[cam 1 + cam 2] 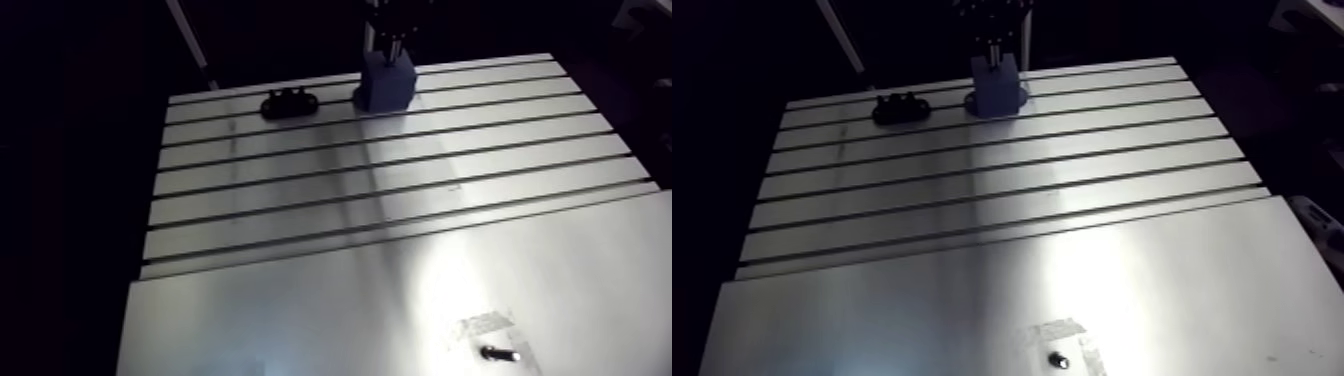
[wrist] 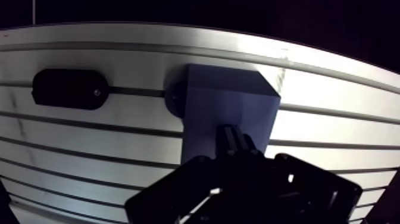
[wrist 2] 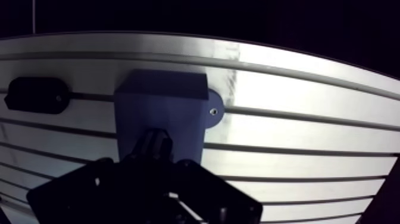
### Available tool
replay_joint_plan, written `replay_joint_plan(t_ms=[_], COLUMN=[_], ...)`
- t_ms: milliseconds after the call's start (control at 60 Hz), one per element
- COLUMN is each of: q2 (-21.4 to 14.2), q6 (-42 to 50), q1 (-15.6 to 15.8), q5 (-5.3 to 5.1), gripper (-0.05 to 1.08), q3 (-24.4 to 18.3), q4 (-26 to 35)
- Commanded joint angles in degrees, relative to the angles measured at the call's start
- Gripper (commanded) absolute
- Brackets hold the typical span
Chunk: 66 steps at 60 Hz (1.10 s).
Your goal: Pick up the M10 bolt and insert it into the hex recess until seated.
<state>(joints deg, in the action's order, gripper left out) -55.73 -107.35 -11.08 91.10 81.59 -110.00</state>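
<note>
Bench (image 1: 300,200) view: black fixture (image 1: 290,102) far left, blue block (image 1: 385,88) beside it, my hand (image 2: 233,136) low over the block's top, grip I cannot tell. Small dark bolt (image 1: 495,352) stands upright on tape (image 1: 483,326), well apart, near edge.

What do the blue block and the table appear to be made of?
The blue block looks like matte plastic, possibly printed: even colour, no glint. The table looks like bare brushed aluminium: pale metallic sheen, strong glare, dark slots.
</note>
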Motion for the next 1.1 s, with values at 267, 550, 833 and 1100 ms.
replay_joint_plan(t_ms=[267,550,833,1100], q2=[0.0,0.0,0.0,0.0], q6=[-0.3,-0.6,-0.8,-0.9], q1=[0.0,0.0,-0.1,-0.1], q5=[0.0,0.0,-0.17,-0.34], gripper=[1.08,1.08,1.08,1.08], q3=[0.2,0.7,0.8,0.6], q4=[0.0,-0.6,-1.7,-1.6])
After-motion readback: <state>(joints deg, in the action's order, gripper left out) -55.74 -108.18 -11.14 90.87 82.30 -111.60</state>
